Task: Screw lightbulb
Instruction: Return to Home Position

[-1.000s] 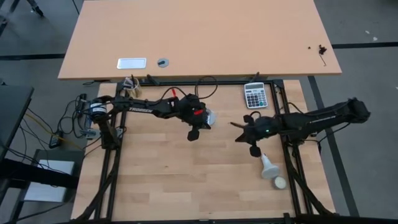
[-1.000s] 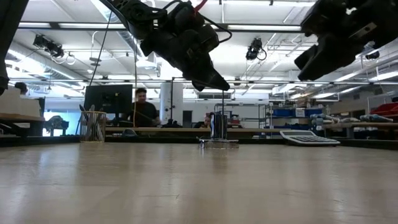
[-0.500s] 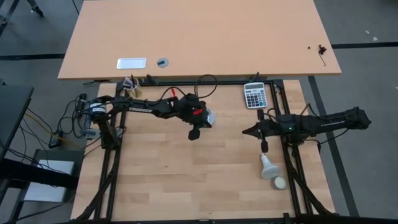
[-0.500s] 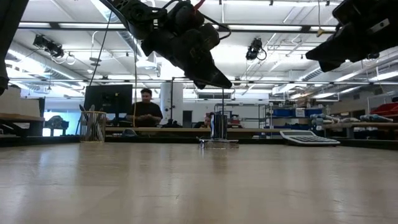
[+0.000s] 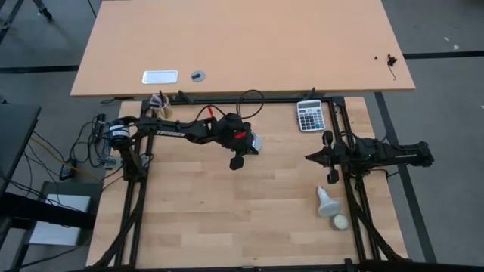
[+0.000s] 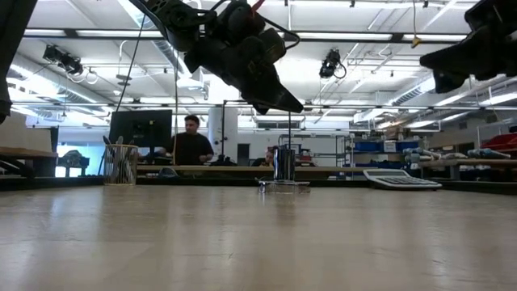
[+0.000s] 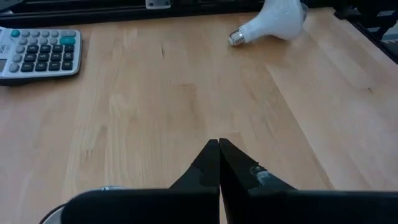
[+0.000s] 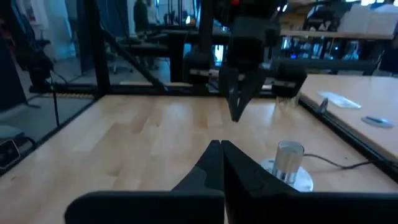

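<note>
Two claws, one per arm: the left claw (image 7: 219,144) and the right claw (image 8: 221,145). The wooden surface (image 5: 197,196) carries one calculator (image 5: 309,116). There is one lightbulb (image 5: 326,200) and one small cream ball (image 5: 340,221), both toward the front edge from the calculator, and one silver socket (image 8: 289,158) beside the calculator.

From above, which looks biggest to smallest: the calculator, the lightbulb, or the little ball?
1. calculator, clearly bigger than the next
2. lightbulb
3. little ball, clearly smallest
</note>
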Robot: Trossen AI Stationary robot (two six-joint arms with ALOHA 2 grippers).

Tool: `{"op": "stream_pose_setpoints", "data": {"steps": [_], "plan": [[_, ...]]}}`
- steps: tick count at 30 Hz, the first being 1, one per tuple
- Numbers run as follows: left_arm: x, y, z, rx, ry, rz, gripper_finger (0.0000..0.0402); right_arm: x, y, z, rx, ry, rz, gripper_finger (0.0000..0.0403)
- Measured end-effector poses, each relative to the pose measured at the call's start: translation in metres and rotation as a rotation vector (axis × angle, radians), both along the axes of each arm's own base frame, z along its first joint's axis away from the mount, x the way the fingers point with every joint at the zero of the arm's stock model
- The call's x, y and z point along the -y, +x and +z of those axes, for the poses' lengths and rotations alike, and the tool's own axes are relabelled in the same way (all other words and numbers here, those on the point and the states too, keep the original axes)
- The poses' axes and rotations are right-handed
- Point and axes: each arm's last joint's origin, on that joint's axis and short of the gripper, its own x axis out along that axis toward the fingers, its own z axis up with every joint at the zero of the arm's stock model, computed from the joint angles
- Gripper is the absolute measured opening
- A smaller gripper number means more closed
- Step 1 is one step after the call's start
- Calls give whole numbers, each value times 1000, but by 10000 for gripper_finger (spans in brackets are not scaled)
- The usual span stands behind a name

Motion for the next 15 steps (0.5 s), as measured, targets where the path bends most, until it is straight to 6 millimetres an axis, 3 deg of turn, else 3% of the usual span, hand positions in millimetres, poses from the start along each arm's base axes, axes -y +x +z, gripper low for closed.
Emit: {"op": "stream_pose_setpoints", "data": {"steps": [5, 10, 15], "plan": [[0, 0, 1, 6, 1, -1, 1, -1, 1, -2, 0, -9, 12, 0], [0, 1, 1, 15, 3, 0, 1, -3, 9, -13, 149, -33, 70, 0], [-1, 1, 2, 22, 5, 1, 1, -2, 11, -20, 125, 0, 70, 0]]}}
